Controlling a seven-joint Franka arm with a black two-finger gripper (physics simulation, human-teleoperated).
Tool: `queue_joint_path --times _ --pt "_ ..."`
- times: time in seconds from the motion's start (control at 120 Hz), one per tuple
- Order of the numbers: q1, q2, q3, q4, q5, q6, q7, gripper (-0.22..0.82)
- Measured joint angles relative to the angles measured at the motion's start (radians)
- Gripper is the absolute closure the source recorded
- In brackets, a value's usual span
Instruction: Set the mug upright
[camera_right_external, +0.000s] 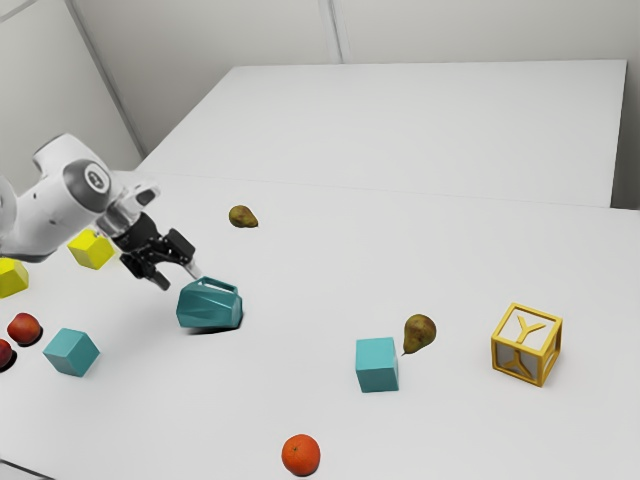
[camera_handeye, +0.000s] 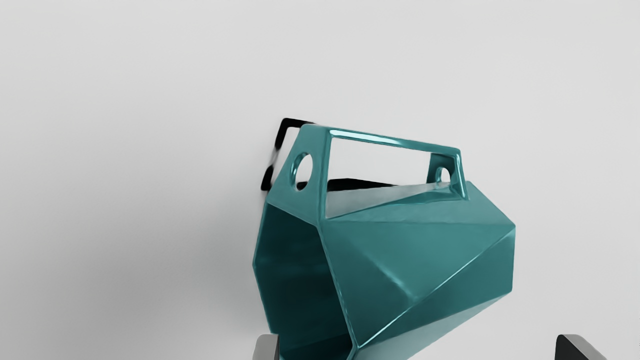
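Note:
The teal faceted mug (camera_right_external: 209, 306) lies on its side on the white table, its handle upward. The black gripper (camera_right_external: 180, 277) is above and beside it, toward the exterior view's left. In the wrist view the mug (camera_handeye: 415, 245) shows its dark hollow mouth at one end and its looped handle along one side. There the gripper (camera_handeye: 417, 347) is open, its two fingertips wide apart. One fingertip overlaps the mouth end of the mug in that view; the other stands off beyond its base end. Contact with the mug cannot be told.
On the table (camera_right_external: 300, 400) a teal cube (camera_right_external: 72, 352) and red fruit (camera_right_external: 25, 329) lie toward the exterior view's left, with yellow cubes (camera_right_external: 91, 249) near the arm. A pear (camera_right_external: 242, 216) is behind the mug. Another teal cube (camera_right_external: 377, 365), an orange (camera_right_external: 301, 455) and a letter block (camera_right_external: 526, 344) are farther off.

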Motion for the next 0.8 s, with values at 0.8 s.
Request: queue_joint_path --times 0.8 --pt "0.074 0.088 0.000 -0.066 -0.391 -0.044 0.303 0.00"
